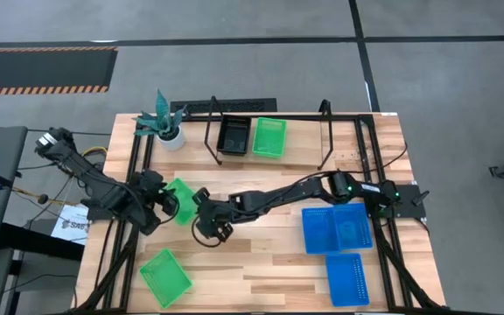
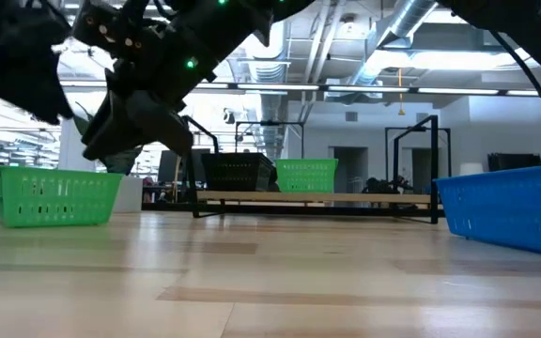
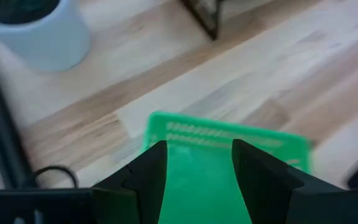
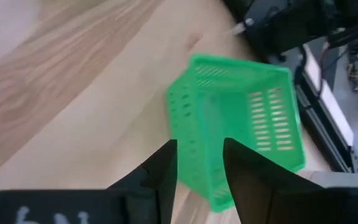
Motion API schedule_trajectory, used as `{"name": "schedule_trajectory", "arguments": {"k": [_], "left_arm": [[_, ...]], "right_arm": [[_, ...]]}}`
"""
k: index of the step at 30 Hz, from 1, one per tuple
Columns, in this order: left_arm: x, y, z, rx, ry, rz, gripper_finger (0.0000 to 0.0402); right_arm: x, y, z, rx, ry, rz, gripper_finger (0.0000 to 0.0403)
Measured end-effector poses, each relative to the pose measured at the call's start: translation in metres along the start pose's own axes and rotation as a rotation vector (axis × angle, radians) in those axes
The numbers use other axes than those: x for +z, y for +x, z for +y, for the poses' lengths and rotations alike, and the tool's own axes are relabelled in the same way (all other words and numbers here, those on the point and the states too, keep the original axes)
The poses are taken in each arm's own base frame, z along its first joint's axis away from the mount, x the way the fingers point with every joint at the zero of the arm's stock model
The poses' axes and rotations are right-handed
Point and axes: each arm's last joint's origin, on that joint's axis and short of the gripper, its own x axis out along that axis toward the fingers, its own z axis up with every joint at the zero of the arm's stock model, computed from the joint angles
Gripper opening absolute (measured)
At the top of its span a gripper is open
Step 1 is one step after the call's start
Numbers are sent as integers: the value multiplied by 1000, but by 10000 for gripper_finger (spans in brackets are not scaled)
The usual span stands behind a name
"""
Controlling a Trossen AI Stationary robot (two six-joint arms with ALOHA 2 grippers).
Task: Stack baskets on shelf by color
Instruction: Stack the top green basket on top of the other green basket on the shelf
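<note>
A bright green basket [image 1: 182,198] stands on the table's left middle, between my left gripper [image 1: 166,204] and my right gripper [image 1: 201,203], each part open and clear of it. It also shows in the left wrist view [image 3: 229,134] and the right wrist view [image 4: 241,124]. A second green basket [image 1: 164,276] sits flat on the table near the left near corner [image 2: 54,195]. On the shelf [image 1: 324,131] at the far edge stand a black basket [image 1: 233,136] and a green basket [image 1: 269,137]. Blue baskets [image 1: 335,227] lie on the table's right side. My left gripper [image 3: 199,152] is above the green basket with nothing between its two fingers, coming from the table's left. The basket reaches away past the fingertips, resting on the table. My right gripper [image 4: 199,149] is part open, short of the basket, coming from the table's right. The basket sits upright on the table, its open side showing.
A potted plant [image 1: 166,127] stands at the far left corner beside the shelf. Another blue basket [image 1: 354,278] lies near the right near corner. Black frame rods [image 1: 121,254] run along both table sides. Bare tabletop shows between the arms and the near edge [image 1: 261,271].
</note>
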Motion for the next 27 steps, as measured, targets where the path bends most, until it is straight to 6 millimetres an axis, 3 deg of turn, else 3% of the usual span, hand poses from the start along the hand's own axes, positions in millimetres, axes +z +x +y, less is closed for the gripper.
{"name": "schedule_trajectory", "arguments": {"k": [13,27], "left_arm": [[1,13,3,65,0,48,169],[1,14,2,57,18,55,169]], "right_arm": [[-10,5,-21,66,53,-158,152],[-36,36,-14,95,69,-150,147]]}}
